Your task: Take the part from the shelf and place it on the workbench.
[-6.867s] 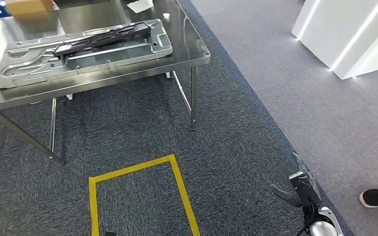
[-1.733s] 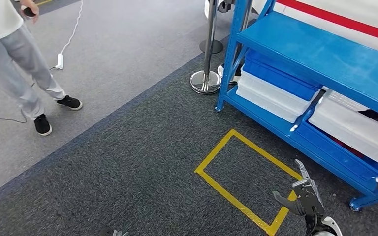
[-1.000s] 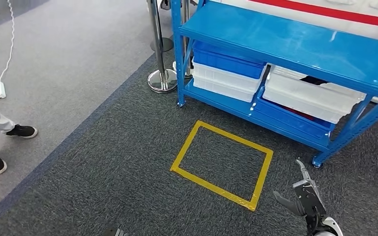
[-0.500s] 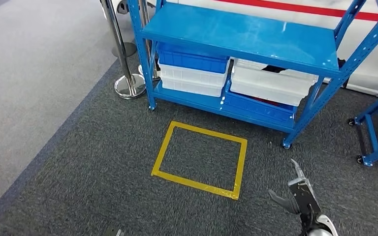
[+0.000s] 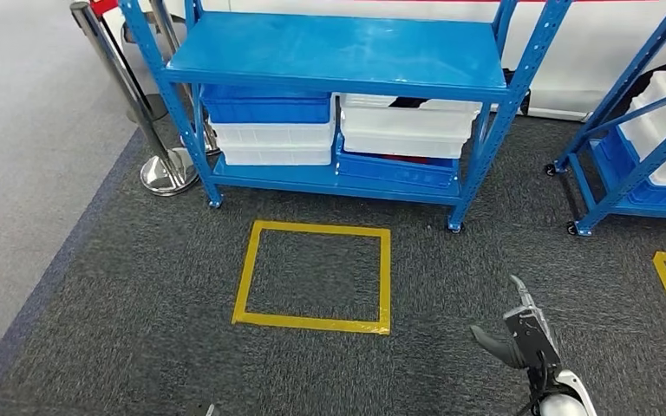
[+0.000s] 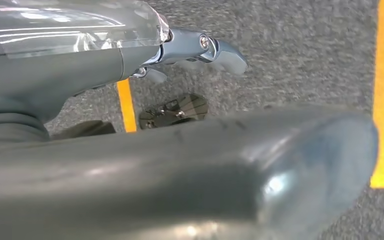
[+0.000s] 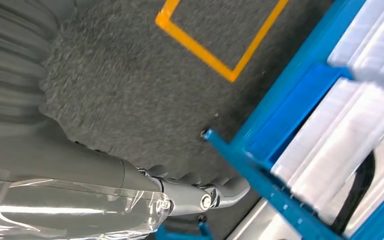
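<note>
Left to right, head view: chrome stanchion [image 5: 152,130] on the dark carpet just inside its edge. Next, blue shelf [image 5: 338,52] straight ahead; top deck bare, lower deck holds a blue bin [image 5: 266,104] stacked on a white bin [image 5: 273,143], and beside them more white bins [image 5: 408,130] over a blue tray [image 5: 396,169]. Something dark sits in the top white bin [image 5: 412,102]; can't tell if that's the part. Yellow tape square [image 5: 314,276] on the dark carpet in front of the shelf. Second blue rack [image 5: 637,121] on casters at far right, white bins on it.

Left robot hand [image 6: 190,50]: seen from the left wrist camera, hanging over carpet and tape, thumb and fingers apart, nothing held.

Right robot hand [image 5: 520,334]: low over the carpet, right of the tape square, thumb spread away from extended fingers, empty, touching nothing. Right wrist camera shows the shelf's foot and bins just beyond its fingers [image 7: 215,195].
</note>
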